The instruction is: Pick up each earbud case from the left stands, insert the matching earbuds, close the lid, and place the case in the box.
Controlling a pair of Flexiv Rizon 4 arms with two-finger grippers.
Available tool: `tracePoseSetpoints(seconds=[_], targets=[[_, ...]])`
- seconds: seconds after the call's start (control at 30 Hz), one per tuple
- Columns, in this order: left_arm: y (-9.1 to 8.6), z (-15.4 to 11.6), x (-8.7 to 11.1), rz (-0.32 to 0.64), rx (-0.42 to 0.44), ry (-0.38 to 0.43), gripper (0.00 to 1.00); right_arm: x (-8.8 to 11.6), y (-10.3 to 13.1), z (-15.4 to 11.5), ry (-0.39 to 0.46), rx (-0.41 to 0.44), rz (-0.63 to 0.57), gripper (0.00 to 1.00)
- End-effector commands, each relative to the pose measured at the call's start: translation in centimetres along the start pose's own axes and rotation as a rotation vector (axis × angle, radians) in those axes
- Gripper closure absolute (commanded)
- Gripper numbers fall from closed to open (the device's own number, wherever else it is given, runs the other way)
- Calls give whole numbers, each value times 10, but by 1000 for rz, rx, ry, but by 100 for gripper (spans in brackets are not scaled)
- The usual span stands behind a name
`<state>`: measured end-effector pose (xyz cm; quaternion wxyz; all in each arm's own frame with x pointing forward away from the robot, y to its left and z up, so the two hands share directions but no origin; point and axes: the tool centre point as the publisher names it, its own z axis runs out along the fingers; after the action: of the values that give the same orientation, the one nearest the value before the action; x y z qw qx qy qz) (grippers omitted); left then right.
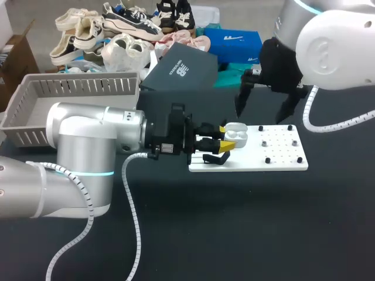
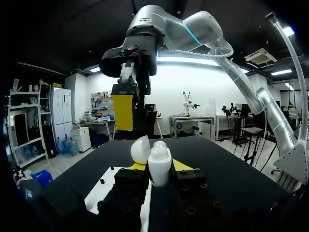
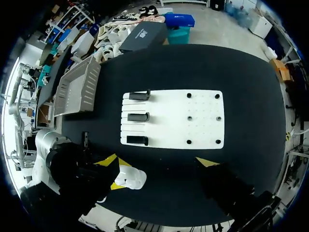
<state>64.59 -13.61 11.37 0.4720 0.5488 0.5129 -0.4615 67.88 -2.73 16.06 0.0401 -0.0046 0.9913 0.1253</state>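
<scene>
A white earbud case (image 1: 236,135) with its lid (image 2: 141,149) swung open is held just above the left end of the white board (image 1: 281,163). My left gripper (image 1: 228,139) is shut on it from two sides; in the left wrist view the case (image 2: 159,171) stands upright between the yellow tips, with something white and rounded showing in its top. My right gripper (image 1: 259,117) hangs above the case and board, fingers wide apart and empty. From the right wrist view, the case (image 3: 131,178) lies below between the spread fingers of my right gripper (image 3: 157,161). Three black stands (image 3: 137,117) on the board hold nothing.
A grey slatted basket (image 1: 70,93) stands at the back left of the black table. A dark shoe box (image 1: 181,70) and a blue box (image 1: 234,42) lie behind the board, with several shoes beyond. Small black pegs (image 1: 268,160) dot the board's right half.
</scene>
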Motion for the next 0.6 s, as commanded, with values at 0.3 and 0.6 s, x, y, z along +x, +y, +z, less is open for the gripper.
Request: tracePoseSetpoints(seconds=[0.3, 0.6], targets=[[0, 0, 0, 0, 2, 0, 100, -10, -6, 23, 45, -1, 20, 0], [0, 0, 0, 0, 2, 0, 100, 11, -8, 19, 64, 5, -1, 0]])
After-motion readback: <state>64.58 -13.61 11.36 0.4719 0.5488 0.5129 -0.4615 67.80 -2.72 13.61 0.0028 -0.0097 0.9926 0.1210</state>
